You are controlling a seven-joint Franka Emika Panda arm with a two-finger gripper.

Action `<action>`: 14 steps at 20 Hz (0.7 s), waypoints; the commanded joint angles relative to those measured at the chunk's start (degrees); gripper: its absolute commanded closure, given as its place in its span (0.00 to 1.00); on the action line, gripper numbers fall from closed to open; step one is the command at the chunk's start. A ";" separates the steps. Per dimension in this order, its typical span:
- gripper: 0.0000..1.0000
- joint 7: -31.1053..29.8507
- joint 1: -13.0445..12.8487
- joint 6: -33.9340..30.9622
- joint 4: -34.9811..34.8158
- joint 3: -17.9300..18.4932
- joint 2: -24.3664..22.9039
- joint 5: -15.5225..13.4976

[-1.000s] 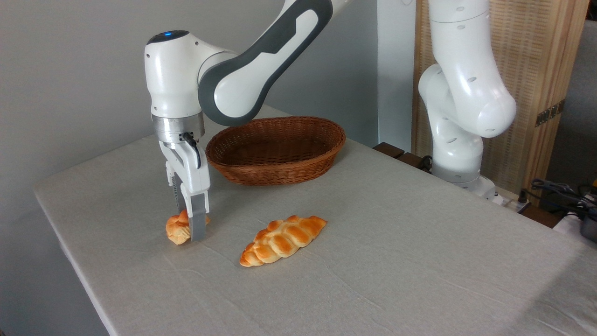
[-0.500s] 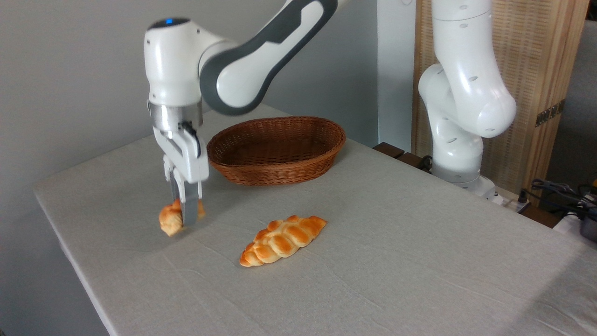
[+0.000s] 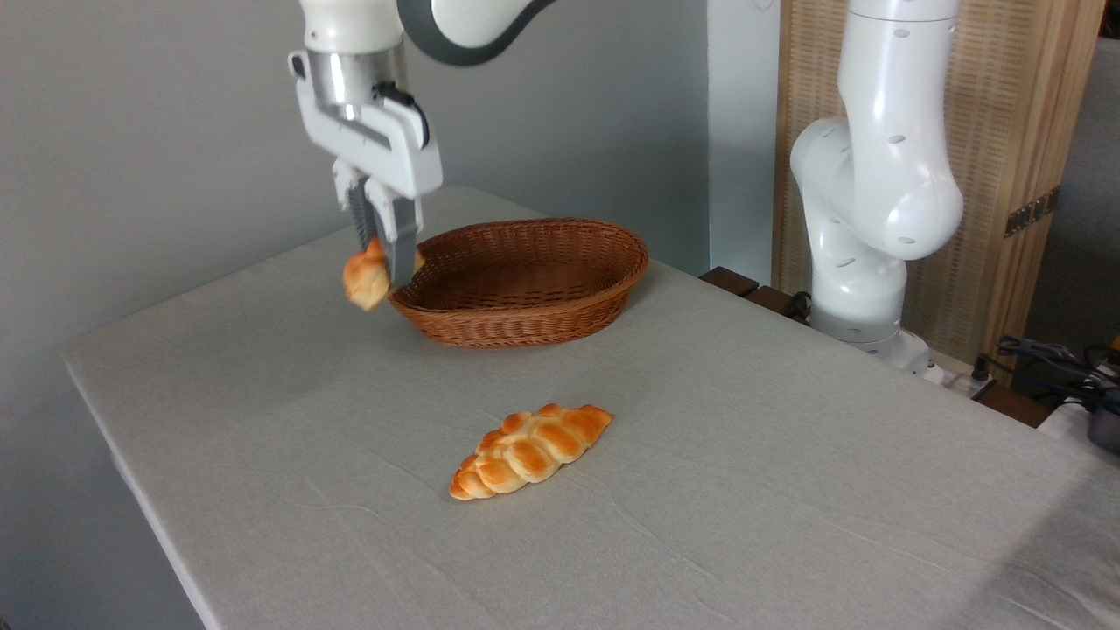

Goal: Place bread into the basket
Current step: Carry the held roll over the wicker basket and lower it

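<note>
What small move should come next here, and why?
Probably a short carry to the right, until the bread hangs over the open middle of the basket, and only then release. The gripper holds the bun clear of the table, higher than the basket's left rim but not yet above its inside. The basket looks empty.

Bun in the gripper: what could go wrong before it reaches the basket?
The gripper pinches the bun off-centre, most of it hanging to the left of the fingers, so it may slip or twist out. It hangs beside the basket above rim level; moving straight across would likely clear the rim. Opening now would likely drop it on the table.
</note>
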 commanded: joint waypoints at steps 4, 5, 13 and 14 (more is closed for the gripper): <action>0.36 -1.39 -11.62 -1.95 -7.53 0.64 -3.31 -5.64; 0.13 -1.31 -12.24 -1.95 -8.41 0.64 -3.31 -5.55; 0.00 1.16 -13.39 1.65 -10.88 0.64 -1.73 -5.55; 0.00 1.16 -13.39 1.74 -10.79 0.64 -1.64 -5.55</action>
